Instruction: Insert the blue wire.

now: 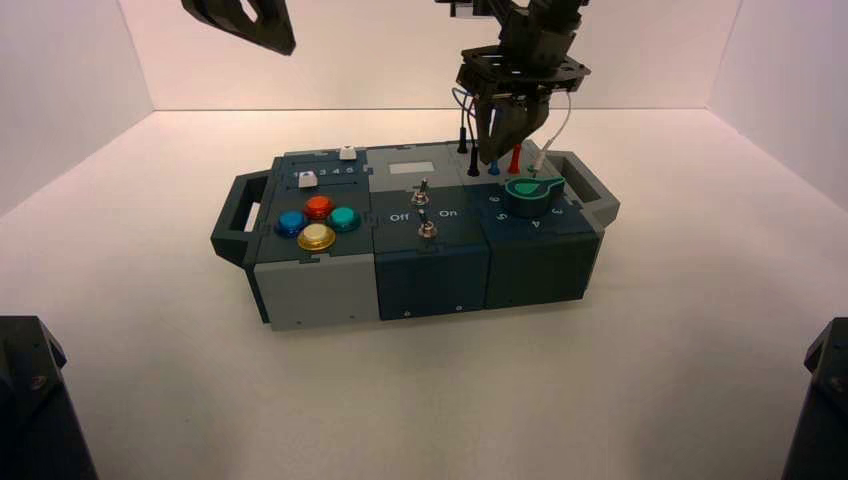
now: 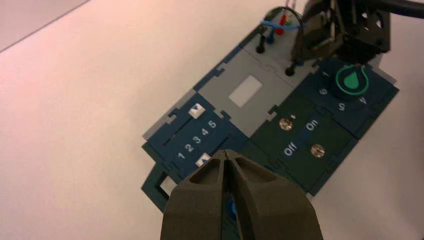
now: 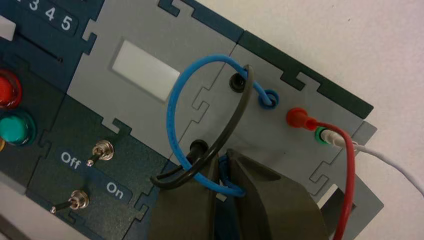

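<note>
The blue wire (image 3: 172, 107) loops over the grey socket panel (image 3: 295, 145) at the back right of the box (image 1: 320, 285). Its far plug (image 3: 268, 98) sits in a socket. Its near plug (image 3: 224, 167) stands upright on the panel between the fingers of my right gripper (image 3: 223, 162). Those fingers stand slightly apart, with a sliver of panel showing beside the plug. From above, the right gripper (image 1: 508, 135) points down at a slight slant onto the sockets. My left gripper (image 2: 228, 154) is shut and empty, held high over the box's left end (image 1: 250, 20).
A black lead (image 3: 235, 120) arches across the blue loop between two sockets. A red lead (image 3: 350, 165) and a white lead (image 3: 385, 160) are plugged in beside them. The green knob (image 1: 533, 190), two toggle switches (image 1: 423, 190) and coloured buttons (image 1: 318, 225) lie nearer the front.
</note>
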### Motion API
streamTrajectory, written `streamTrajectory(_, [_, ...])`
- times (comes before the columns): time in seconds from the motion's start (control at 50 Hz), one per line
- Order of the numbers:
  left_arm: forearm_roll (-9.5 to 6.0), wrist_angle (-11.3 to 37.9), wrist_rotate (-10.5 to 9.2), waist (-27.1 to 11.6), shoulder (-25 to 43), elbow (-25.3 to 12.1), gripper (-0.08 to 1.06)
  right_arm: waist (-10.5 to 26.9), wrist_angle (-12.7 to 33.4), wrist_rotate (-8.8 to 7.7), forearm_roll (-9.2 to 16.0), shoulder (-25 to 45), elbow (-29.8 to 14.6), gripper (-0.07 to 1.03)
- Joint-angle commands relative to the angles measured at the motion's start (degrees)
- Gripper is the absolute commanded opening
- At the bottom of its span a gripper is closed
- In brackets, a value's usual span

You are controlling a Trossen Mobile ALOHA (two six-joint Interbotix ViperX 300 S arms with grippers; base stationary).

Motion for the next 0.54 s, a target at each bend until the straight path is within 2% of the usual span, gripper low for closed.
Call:
streamTrajectory(0.02, [0.18,-0.9,0.44,0.5,-1.1,-0.8,-0.03,1.7,3.4,1.14,0.1,-2.3,-1.3,0.11])
streamTrajectory(0.3, [0.35,-1.1,0.44,1.8,-1.5,-0.7,-0.03,0.4,7.6,2.55,-0.4,-7.4,-2.1,0.15])
streamTrajectory(0.54, [0.44,-1.1,0.44,1.8,-1.8,-0.6,-0.03,0.4,10.2,2.9,-0.4,-6.6,-1.6,0.16])
